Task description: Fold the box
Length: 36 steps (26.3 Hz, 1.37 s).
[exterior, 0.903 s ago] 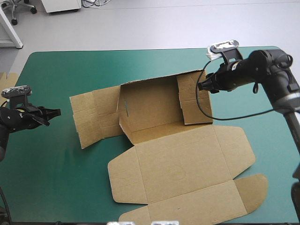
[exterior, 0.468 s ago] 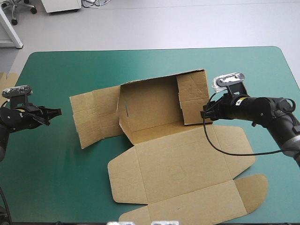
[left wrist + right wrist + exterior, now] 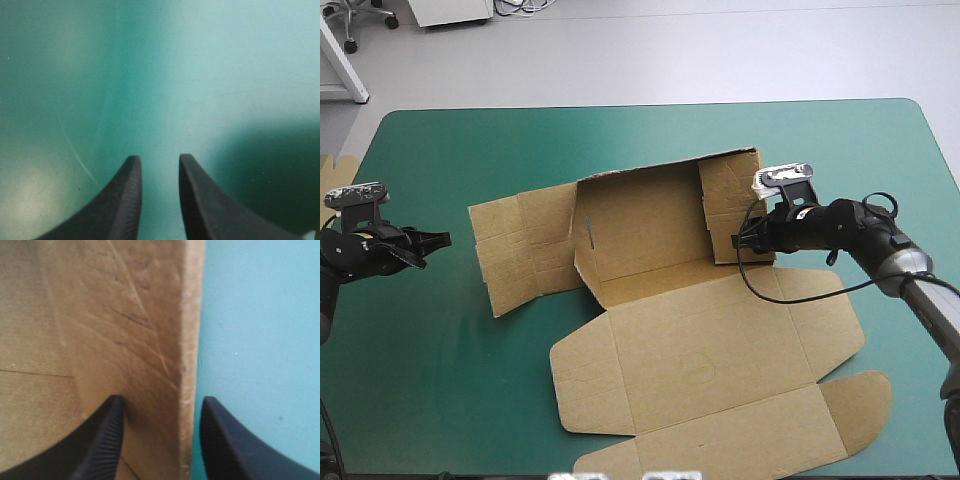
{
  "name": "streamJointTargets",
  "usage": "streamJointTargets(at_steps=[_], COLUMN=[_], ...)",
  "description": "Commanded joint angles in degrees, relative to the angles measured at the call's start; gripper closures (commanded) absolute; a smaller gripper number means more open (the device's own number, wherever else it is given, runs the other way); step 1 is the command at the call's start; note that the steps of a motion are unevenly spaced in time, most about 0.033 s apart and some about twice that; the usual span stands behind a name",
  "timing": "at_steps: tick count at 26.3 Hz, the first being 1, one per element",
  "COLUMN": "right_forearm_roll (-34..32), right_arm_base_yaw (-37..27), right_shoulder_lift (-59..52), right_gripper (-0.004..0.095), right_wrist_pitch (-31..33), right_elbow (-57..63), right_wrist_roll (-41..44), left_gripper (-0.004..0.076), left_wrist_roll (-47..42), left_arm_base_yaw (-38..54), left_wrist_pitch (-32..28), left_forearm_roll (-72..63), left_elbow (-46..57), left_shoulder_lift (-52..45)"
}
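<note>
The brown box (image 3: pixel 700 350) lies in the middle of the table with its wide lid panel flat toward the near edge. Its back wall and right side flap (image 3: pixel 730 200) stand partly raised, and the left flap lies nearly flat. My right gripper (image 3: pixel 738 241) is at the near right corner of that flap. In the right wrist view it is open (image 3: pixel 162 399), with the flap's edge (image 3: pixel 192 340) between its black fingers, one over the board and one over the cover. My left gripper (image 3: pixel 442 240) hovers low, left of the box and apart from it. It is open (image 3: pixel 157 157) over bare cover.
An edge of more brown board (image 3: pixel 335 165) shows at the table's left edge. Teal-green cover (image 3: pixel 470 400) stretches around the box, widest at the near left and along the far side.
My right gripper came down to the flap's near right edge. The left arm has stayed put.
</note>
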Motion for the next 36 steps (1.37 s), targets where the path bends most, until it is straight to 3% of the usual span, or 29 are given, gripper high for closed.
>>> streamJointTargets(at_steps=[1,3,4,8,13,17,27,30,36], right_forearm_roll=[0.99,1.0,0.85,0.5,-6.42,-11.15,-14.15,-11.15,-12.42], right_arm_base_yaw=[-0.19,-0.19,-0.19,-0.19,-0.19,-0.29,-0.29,-0.29,-0.29], right_shoulder_lift=[-1.03,-1.03,-1.03,-1.03,0.03,2.66,12.78,14.2,14.31], right_gripper=[0.0725,0.0905,0.0919,0.0913,0.0913,0.0913,0.0911,0.0911,0.0908], right_wrist_pitch=[-2.96,-2.96,-2.84,-1.0,5.07,15.29,40.64,40.42,40.42], right_elbow=[-2.58,-3.45,-4.1,-7.37,-13.19,-19.67,-34.35,-34.35,-34.24], right_wrist_roll=[-0.55,-1.77,-2.07,-0.3,7.87,13.01,18.67,19.47,19.25], left_gripper=[0.0533,0.0533,0.0533,0.0533,0.0533,0.0533,0.0534,0.0536,0.0536], left_wrist_roll=[-0.01,0.08,0.48,0.89,1.06,1.31,1.31,1.31,1.31], left_arm_base_yaw=[-0.06,-0.06,-0.06,-0.06,-0.06,-0.06,-0.06,-0.18,-0.33], left_wrist_pitch=[-2.28,-2.28,-2.28,-2.28,-2.28,-2.28,-2.28,-2.26,-2.15], left_forearm_roll=[-1.59,-1.59,-1.59,-1.59,-1.59,-1.59,-1.59,-1.9,-3.21], left_elbow=[-1.5,-1.5,-1.5,-1.5,-1.5,-1.5,-1.5,-1.5,-1.5], left_shoulder_lift=[-1.63,-1.63,-1.63,-1.63,-1.63,-1.63,-1.63,-1.63,-1.63])
